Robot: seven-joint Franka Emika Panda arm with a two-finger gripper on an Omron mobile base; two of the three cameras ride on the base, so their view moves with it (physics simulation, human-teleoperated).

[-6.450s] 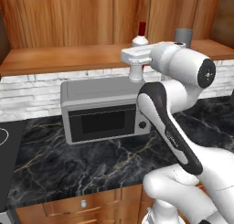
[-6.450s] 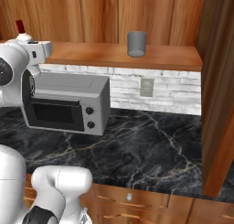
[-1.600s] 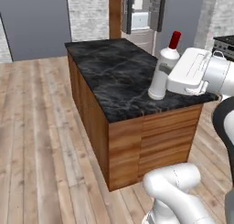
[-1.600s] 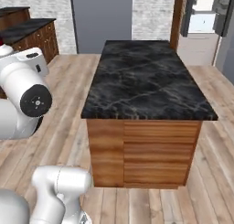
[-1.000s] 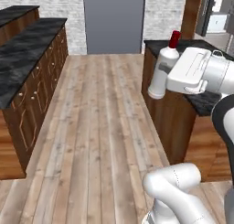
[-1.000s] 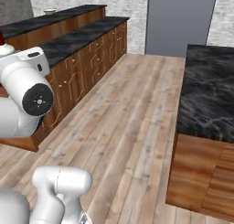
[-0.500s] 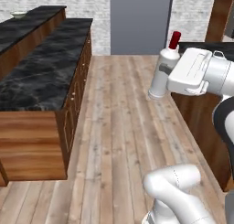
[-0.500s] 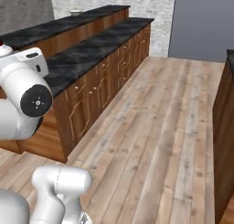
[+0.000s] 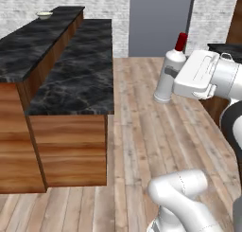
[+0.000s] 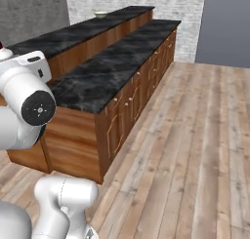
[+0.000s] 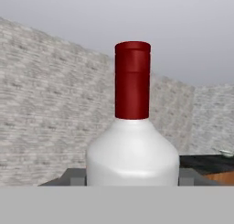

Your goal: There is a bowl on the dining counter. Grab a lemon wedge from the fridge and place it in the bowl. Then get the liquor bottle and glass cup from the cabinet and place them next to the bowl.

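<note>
So we're in the middle of the bottle leg of the job: the pincer (image 9: 171, 79) is clamped partway closed around the small whitish liquor bottle with the narrow neck and dark red cap (image 9: 169, 73), holding it upright in the air over the wooden floor. In the hand view the bottle (image 11: 132, 141) sits right between the finger tips, cap up.

The small pale shallow bowl (image 9: 45, 15) is way off ahead and to the left of the pincer, sitting at the far end of the long black marble surface on reddish-brown wood (image 9: 33, 39). From the right base view the bowl (image 10: 101, 13) is well apart from the arm too.

Our guess for what's next: keep rolling along the surface toward that far end, then lower the bottle just beside the bowl without knocking it. The glass cup would be left to fetch after that.

Versus half a second ago: the whole picture has shifted, so the base has driven and turned. The surface now stretches further into view and the bowl shows at its end. The bottle sits in the same spot relative to the pincer, same grip.
</note>
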